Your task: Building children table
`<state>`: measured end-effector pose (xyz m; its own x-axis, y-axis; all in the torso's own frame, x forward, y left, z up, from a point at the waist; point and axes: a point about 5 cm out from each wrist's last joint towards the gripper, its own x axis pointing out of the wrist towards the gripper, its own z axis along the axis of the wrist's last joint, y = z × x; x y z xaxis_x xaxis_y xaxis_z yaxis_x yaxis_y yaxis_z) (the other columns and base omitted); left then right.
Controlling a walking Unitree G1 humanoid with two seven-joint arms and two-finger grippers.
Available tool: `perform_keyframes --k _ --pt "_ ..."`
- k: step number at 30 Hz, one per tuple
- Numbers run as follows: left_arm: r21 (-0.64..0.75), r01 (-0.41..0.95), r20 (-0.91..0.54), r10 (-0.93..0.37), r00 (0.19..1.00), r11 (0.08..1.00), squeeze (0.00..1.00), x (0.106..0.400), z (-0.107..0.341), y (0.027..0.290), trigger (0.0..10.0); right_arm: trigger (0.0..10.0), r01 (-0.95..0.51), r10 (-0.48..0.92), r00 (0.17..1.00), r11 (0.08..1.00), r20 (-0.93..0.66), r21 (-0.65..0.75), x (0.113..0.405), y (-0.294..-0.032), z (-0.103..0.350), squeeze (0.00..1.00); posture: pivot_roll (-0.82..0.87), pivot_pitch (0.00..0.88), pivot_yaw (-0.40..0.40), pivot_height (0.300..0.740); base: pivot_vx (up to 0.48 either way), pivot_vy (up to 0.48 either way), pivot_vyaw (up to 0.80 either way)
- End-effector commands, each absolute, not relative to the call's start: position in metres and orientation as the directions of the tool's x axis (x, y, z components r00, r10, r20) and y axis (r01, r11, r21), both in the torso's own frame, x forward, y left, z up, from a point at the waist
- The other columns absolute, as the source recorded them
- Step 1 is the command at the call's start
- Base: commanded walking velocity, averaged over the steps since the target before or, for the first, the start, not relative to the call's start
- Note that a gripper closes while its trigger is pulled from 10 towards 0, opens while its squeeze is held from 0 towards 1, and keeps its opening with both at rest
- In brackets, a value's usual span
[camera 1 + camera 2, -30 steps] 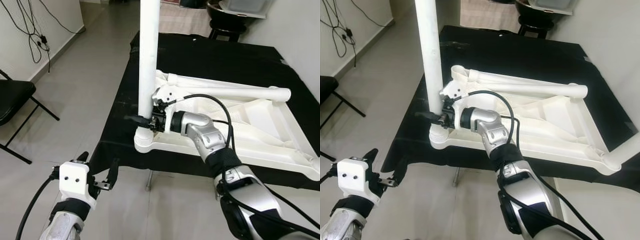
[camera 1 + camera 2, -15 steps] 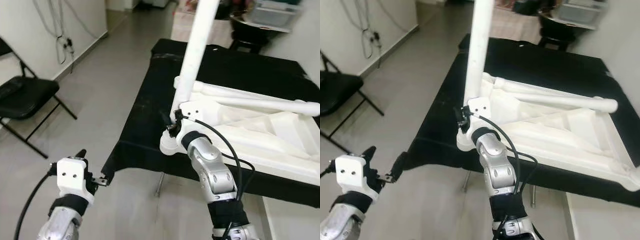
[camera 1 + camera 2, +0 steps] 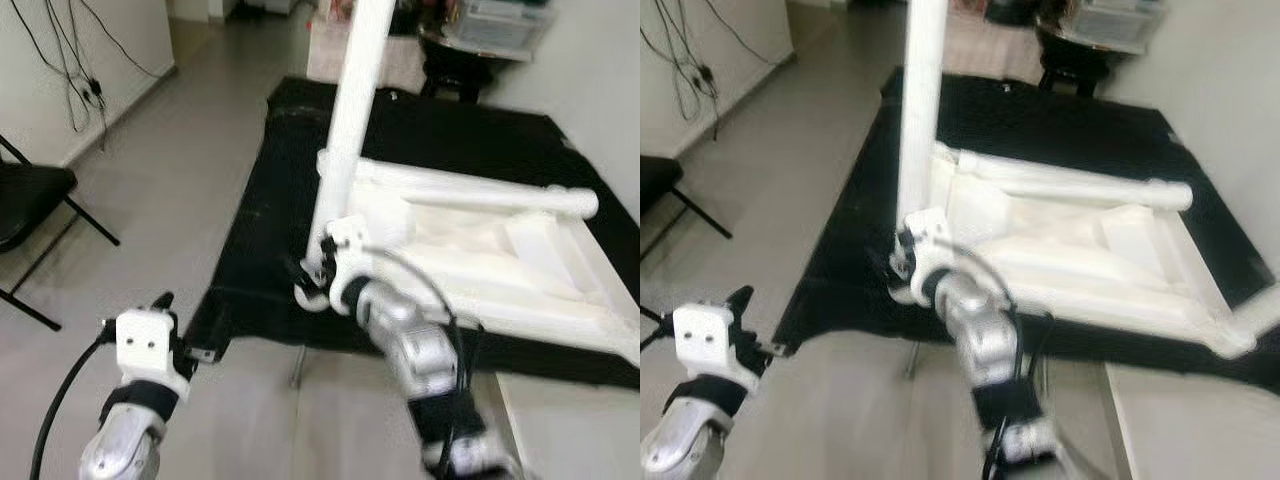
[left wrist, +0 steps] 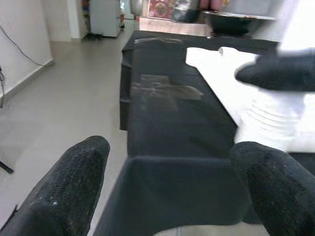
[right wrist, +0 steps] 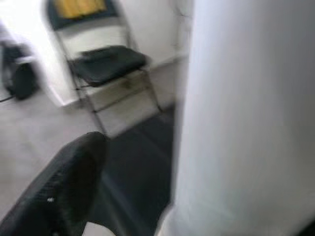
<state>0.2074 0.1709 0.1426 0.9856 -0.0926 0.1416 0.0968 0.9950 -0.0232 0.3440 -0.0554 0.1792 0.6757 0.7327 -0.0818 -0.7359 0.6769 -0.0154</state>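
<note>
— Black cloth covers the worktop (image 3: 420,130); what lies on it?
— An upturned white children's table (image 3: 480,250), one white leg (image 3: 345,130) standing at its near left corner.
— And the right end effector (image 3: 312,272)?
— At that leg's base; its grip cannot be judged.
— The left end effector (image 4: 172,191)?
— Spread wide, empty, before the worktop's edge.

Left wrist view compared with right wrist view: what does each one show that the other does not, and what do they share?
The left wrist view shows the open left gripper facing the black cloth on the table, with grey floor beside it. The right wrist view shows a black folding chair by a white wall, seen past one black finger. Both show part of the white table leg at close range.
</note>
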Motion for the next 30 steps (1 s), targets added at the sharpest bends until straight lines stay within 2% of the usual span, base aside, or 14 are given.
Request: perform_keyframes --k 1,2,3,6,12,13,14,15,20,26,28,30 --pt "-0.030 0.096 0.127 -0.091 0.988 0.995 0.00 0.205 0.139 0.169 10.0 10.0 -0.828 0.826 0.561 0.560 -0.064 -0.025 0.343 -0.048 0.182 0.00 -0.10 0.094 -0.130 0.740 0.000 0.000 0.00" --pt "-0.031 0.096 0.128 -0.091 0.988 0.995 0.00 0.204 0.140 0.168 10.0 10.0 -0.857 0.853 0.515 0.513 -0.085 -0.042 0.346 -0.047 0.183 0.00 -0.09 0.102 -0.134 0.740 0.000 0.000 0.00" --pt "-0.031 0.096 0.128 -0.091 0.988 0.995 0.00 0.204 0.140 0.168 10.0 10.0 -0.857 0.853 0.515 0.513 -0.085 -0.042 0.346 -0.047 0.183 0.00 -0.09 0.102 -0.134 0.740 0.000 0.000 0.00" --pt "-0.033 0.094 0.131 -0.089 0.987 0.995 0.00 0.201 0.141 0.167 10.0 10.0 -0.935 0.924 0.353 0.344 -0.143 -0.087 0.347 -0.045 0.182 0.00 -0.08 0.115 -0.139 0.740 0.000 0.000 0.00" --pt "-0.034 0.095 0.131 -0.090 0.987 0.995 0.00 0.197 0.144 0.165 10.0 10.0 -0.949 0.936 0.315 0.312 -0.159 -0.049 0.355 -0.039 0.185 0.00 -0.07 0.136 -0.142 0.740 0.000 0.000 0.00" --pt "-0.035 0.096 0.130 -0.091 0.987 0.995 0.00 0.196 0.144 0.164 10.0 2.7 -0.948 0.936 0.319 0.316 -0.150 -0.044 0.357 -0.036 0.187 0.00 -0.06 0.147 -0.145 0.740 0.000 0.000 0.00" --pt "-0.035 0.096 0.130 -0.091 0.987 0.995 0.00 0.196 0.144 0.164 10.0 2.7 -0.948 0.936 0.319 0.316 -0.150 -0.044 0.357 -0.036 0.187 0.00 -0.06 0.147 -0.145 0.740 0.000 0.000 0.00" --pt "-0.036 0.098 0.129 -0.092 0.987 0.995 0.00 0.194 0.145 0.163 10.0 0.0 -0.952 0.943 0.306 0.305 -0.131 -0.033 0.359 -0.034 0.190 0.00 -0.05 0.157 -0.144 0.740 0.000 0.000 0.00" --pt "-0.043 0.101 0.124 -0.095 0.988 0.994 0.00 0.189 0.146 0.162 10.0 0.0 -0.962 0.957 0.271 0.271 -0.099 -0.022 0.364 -0.033 0.195 0.00 -0.04 0.175 -0.143 0.740 0.000 0.000 0.00" --pt "-0.045 0.101 0.123 -0.095 0.988 0.994 0.00 0.187 0.147 0.162 10.0 0.0 -0.964 0.959 0.266 0.265 -0.097 -0.024 0.366 -0.041 0.194 0.00 -0.05 0.184 -0.140 0.740 0.000 0.000 0.00" --pt "-0.046 0.102 0.121 -0.096 0.988 0.994 0.00 0.187 0.147 0.162 10.0 0.0 -0.962 0.957 0.274 0.273 -0.096 -0.027 0.368 -0.045 0.194 0.00 -0.05 0.185 -0.139 0.740 0.000 0.000 0.00" --pt "-0.048 0.102 0.119 -0.095 0.988 0.994 0.00 0.188 0.147 0.163 10.0 0.0 -0.938 0.935 0.346 0.345 -0.078 -0.023 0.371 -0.058 0.193 0.00 -0.07 0.183 -0.146 0.740 0.000 0.000 0.00"
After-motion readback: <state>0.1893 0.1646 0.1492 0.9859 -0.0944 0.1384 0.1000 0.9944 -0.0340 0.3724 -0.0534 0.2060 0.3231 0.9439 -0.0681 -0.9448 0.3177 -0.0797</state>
